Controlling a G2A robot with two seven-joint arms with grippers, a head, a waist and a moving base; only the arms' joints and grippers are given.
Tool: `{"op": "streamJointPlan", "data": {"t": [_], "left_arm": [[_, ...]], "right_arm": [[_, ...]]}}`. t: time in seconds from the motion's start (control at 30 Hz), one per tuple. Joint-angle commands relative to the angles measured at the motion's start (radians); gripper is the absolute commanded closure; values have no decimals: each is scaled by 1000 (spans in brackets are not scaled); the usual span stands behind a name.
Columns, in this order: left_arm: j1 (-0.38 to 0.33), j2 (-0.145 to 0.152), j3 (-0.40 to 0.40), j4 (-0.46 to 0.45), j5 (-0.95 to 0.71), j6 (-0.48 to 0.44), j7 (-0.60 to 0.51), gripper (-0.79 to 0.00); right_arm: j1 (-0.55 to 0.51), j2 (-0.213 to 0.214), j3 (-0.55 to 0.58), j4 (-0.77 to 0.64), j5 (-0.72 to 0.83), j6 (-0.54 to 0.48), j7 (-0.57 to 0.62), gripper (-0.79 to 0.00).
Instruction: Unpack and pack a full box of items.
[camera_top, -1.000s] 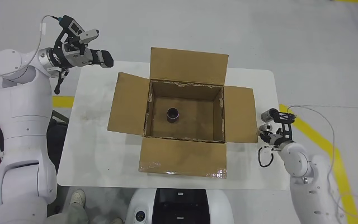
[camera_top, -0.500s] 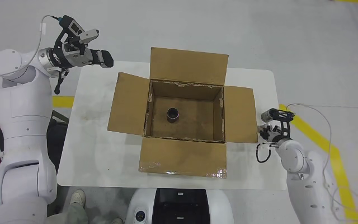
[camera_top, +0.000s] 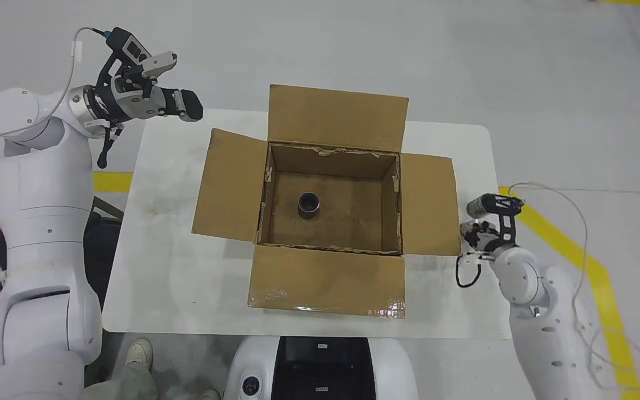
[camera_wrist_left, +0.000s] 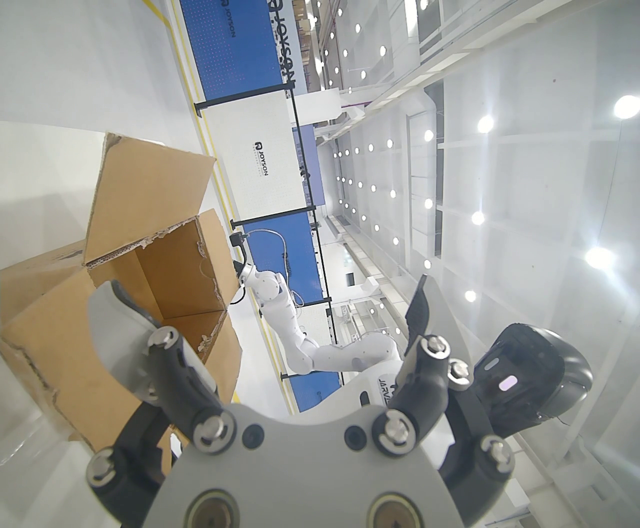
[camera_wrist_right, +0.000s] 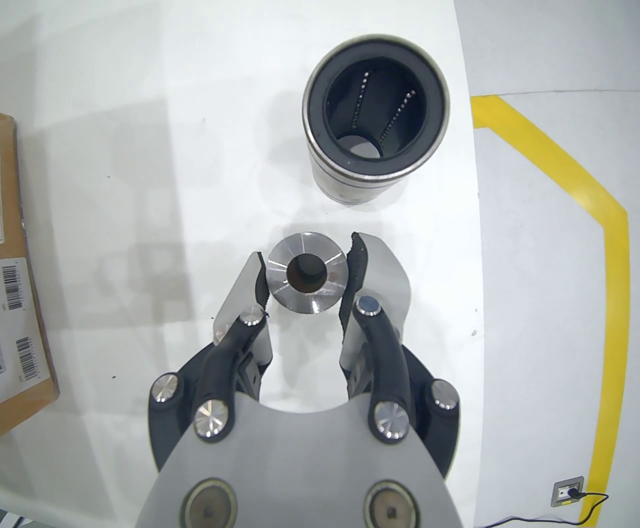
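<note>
Shifted right hand (camera_wrist_right: 306, 279), from its wrist, pinches bushing (camera_wrist_right: 322, 294) beside bearing (camera_wrist_right: 375, 170).

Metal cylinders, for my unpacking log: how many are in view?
3: a dark cylinder inside the cardboard box, a large bearing standing on the table, a small sleeve in the right gripper. Box walls may hide more.

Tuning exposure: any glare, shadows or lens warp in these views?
Left wrist view: ceiling lamps flare, beams bow from wide lens. Right wrist view: soft shadows on the table, glints on the sleeve in the right tool. Top view: even light, box floor shaded.
</note>
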Motion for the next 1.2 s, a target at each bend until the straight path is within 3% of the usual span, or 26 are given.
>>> {"op": "streamJointPlan", "data": {"t": [0.0, 0.03, 0.1, 0.5, 1.17], "left_arm": [[0, 0, 0, 0, 0, 0, 0, -785], [0, 0, 0, 0, 0, 0, 0, -785], [0, 0, 0, 0, 0, 0, 0, -785], [0, 0, 0, 0, 0, 0, 0, -785], [0, 0, 0, 0, 0, 0, 0, -785]], "right_arm": [[-8, 1, 3, -8, -2, 1, 1, -169], [-13, 1, 5, -13, -1, 4, 3, -86], [-30, 3, 13, -34, 0, 7, 5, 0], [-141, 7, 57, -199, 40, 22, 7, 0], [-238, 5, 116, -350, 173, 96, -18, 0]]}}
